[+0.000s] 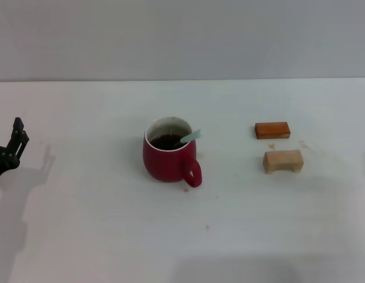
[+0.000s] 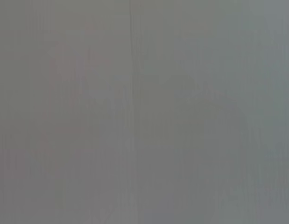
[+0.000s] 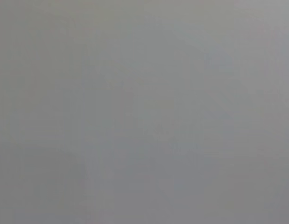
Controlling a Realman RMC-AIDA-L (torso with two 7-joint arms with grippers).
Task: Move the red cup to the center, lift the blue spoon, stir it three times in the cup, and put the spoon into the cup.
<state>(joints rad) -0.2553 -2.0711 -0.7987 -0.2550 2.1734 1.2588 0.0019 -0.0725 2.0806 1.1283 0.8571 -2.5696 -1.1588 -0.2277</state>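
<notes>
The red cup [image 1: 168, 157] stands near the middle of the white table [image 1: 82, 236], its handle turned toward the front right, dark liquid inside. The blue spoon [image 1: 191, 137] rests in the cup, its pale handle leaning out over the right rim and its bowl sunk in the liquid. My left gripper [image 1: 16, 141] hovers at the far left edge of the head view, well away from the cup and holding nothing. The right gripper is out of view. Both wrist views show only plain grey surface.
An orange-brown block [image 1: 272, 130] lies to the right of the cup, with a tan wooden block [image 1: 283, 161] just in front of it. A few small crumbs or drips dot the table near the cup's handle and the blocks.
</notes>
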